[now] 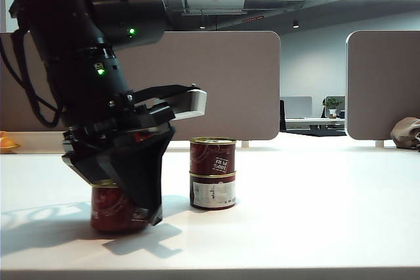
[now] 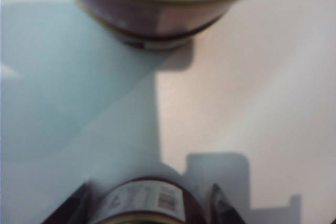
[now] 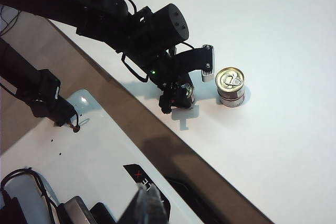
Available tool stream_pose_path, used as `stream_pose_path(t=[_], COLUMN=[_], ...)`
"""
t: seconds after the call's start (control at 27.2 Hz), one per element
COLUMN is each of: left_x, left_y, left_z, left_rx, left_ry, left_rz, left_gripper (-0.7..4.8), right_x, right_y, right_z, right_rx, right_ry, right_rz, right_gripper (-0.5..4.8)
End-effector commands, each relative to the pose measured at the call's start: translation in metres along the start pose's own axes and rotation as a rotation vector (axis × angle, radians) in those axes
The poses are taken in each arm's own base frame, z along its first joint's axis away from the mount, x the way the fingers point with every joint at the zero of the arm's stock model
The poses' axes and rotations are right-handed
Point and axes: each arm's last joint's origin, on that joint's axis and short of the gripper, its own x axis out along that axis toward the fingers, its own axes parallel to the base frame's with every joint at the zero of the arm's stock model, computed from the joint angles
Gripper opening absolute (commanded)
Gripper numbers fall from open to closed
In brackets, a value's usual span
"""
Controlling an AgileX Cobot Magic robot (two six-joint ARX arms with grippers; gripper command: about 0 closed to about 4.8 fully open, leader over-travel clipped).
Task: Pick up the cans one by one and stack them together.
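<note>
White lettering is being shown on the dark red label of the upper can (image 1: 212, 156) of the stack, but it is too small and blurred to be read. Fine print is being carried on the white panel of the lower can (image 1: 212, 192), also illegible. A barcode and blurred print are being displayed on the can (image 2: 143, 202) seen in the left wrist view. A red X mark (image 3: 138, 173) is being shown on a dark patch of the robot's base.

Your left arm (image 1: 92, 50) is matte black, bulky and rounded, with 2 small green lights, black cables looped alongside, and a grey wrist camera block (image 1: 190, 103). Its left gripper (image 1: 125, 195) is black too, angular.
</note>
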Motion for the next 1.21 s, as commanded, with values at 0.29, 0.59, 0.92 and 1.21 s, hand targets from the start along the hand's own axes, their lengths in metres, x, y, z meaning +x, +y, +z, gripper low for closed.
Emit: stream_pose_path(t=[0.29, 0.59, 0.92, 1.21], left_x=[-0.056, -0.084, -0.077, -0.048], left_y=[-0.002, -0.004, -0.002, 0.000], left_z=[0.047, 0.071, 0.095, 0.096], left_rx=[0.012, 0.004, 0.015, 0.005], left_ry=[-0.182, -0.339, -0.323, -0.219], left_rz=[0.022, 0.038, 0.008, -0.033], left_gripper=[2.05, 2.06, 2.06, 2.06], right_x=[-0.001, -0.002, -0.002, -0.008], right_y=[0.000, 0.001, 0.001, 0.002], right_z=[0.000, 0.000, 0.000, -0.004], right_rx=[0.002, 0.002, 0.009, 0.005], right_ry=[-0.009, -0.009, -0.011, -0.031], right_rz=[0.005, 0.013, 0.013, 0.015], right_gripper=[-0.02, -0.02, -0.02, -0.02])
